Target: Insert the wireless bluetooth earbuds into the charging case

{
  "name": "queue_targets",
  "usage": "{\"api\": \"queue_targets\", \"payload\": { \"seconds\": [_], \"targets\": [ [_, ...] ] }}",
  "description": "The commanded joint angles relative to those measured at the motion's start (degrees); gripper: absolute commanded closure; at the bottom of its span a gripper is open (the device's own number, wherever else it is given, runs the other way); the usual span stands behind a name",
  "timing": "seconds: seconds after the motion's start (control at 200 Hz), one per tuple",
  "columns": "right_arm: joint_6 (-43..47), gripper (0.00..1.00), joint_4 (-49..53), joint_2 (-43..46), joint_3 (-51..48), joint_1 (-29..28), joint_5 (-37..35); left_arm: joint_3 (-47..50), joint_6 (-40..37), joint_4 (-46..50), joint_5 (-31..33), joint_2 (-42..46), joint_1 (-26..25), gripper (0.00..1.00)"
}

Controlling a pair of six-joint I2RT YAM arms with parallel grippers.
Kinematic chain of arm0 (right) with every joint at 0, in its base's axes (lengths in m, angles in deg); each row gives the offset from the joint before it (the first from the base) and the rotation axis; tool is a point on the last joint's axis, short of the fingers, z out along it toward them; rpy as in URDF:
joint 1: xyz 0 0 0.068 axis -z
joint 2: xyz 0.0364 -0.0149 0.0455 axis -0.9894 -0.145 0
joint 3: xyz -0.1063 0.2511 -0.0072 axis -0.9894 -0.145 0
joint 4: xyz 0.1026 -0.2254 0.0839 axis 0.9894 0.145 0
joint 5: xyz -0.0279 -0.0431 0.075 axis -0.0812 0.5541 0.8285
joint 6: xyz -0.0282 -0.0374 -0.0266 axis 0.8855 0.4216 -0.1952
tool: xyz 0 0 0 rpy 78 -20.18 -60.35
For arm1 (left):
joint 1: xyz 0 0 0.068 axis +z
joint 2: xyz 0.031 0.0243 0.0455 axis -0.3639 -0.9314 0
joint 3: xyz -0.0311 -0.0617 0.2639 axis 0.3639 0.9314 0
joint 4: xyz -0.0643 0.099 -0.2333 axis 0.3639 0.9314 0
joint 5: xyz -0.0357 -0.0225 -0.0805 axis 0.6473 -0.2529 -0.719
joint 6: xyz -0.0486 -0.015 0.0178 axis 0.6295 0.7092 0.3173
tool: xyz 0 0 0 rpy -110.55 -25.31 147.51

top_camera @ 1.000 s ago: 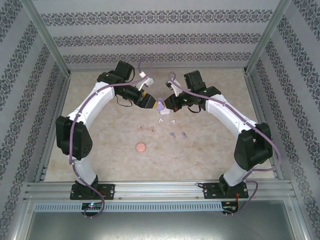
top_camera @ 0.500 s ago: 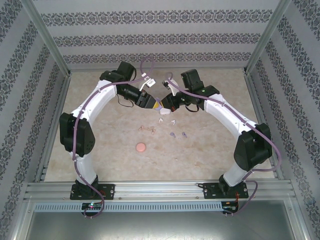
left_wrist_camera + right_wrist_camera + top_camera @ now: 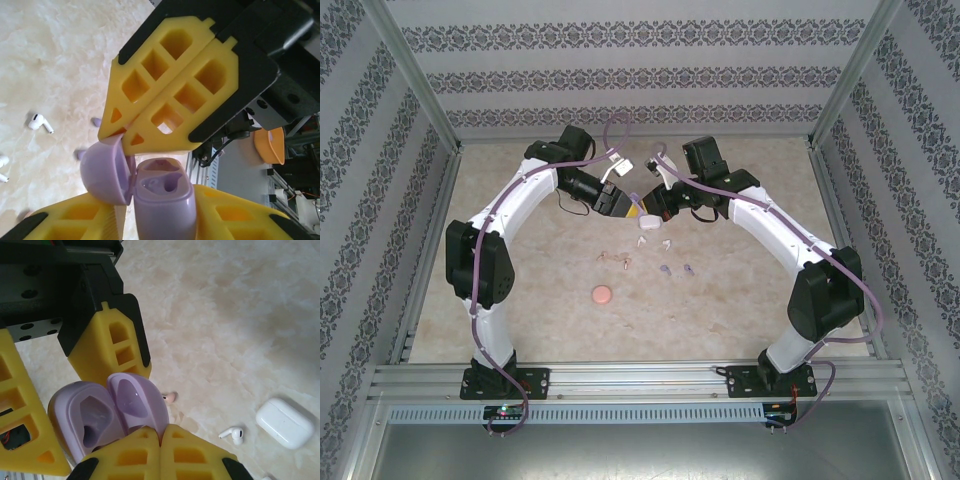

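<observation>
The purple case (image 3: 162, 200) hangs above the surface (image 3: 740, 290) with its lid open. The left pincer (image 3: 622, 206) is closing around its body and the right pincer (image 3: 161, 440) is pinched together on the lid. Its sockets look empty. The earbuds (image 3: 666, 270) lie near the case on the surface, so I judge that all the inserting remains to be done.

Beige marbled table (image 3: 740, 290). Around middle: white charging case (image 3: 286, 422), white earbuds (image 3: 666, 243), pinkish earbuds (image 3: 625, 262), purple earbuds (image 3: 688, 269), scattered. Round pinkish case (image 3: 602, 294) nearer near edge.
</observation>
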Motion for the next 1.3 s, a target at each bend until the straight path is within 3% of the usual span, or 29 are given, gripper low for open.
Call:
{"api": "queue_targets", "payload": {
  "seconds": [0.0,0.17,0.24,0.36,0.58,0.924,1.139,1.294],
  "targets": [
    [0.5,1.0,-0.25,-0.87,1.96,-0.76,0.52,-1.29,-1.36,1.05,-2.32,-0.36,0.47,0.68],
    [-0.21,1.0,-0.56,-0.88,2.06,-0.77,-0.11,-0.78,-1.6,0.82,-2.66,-0.36,0.48,0.91],
    [-1.22,0.84,-0.97,-0.44,2.07,-0.42,-0.42,-0.26,-1.47,0.29,-2.64,-0.26,0.57,1.0],
    [-3.75,0.59,-0.99,2.11,1.14,0.95,-0.81,2.32,0.64,-3.9,-1.32,1.39,0.92,1.0],
    [-12.5,0.47,-2.41,11.3,-9.17,4.06,-4.62,12.6,10.65,-21.08,-0.03,9.9,4.21,1.0],
    [-21.27,0.46,2.23,11.88,-19.66,-0.28,-17.68,30.79,26.58,-51.66,15.37,26.93,4.31,1.0],
    [-23.19,0.49,3.41,6.45,-21.15,-5.33,-23.9,40.67,27.84,-63.76,24.79,35.33,3.88,1.0],
    [-25.51,0.51,3.39,4.76,-20.75,-7.87,-27.06,52.87,25.44,-81.94,33.91,41.88,1.58,1.0]
  ]
}}
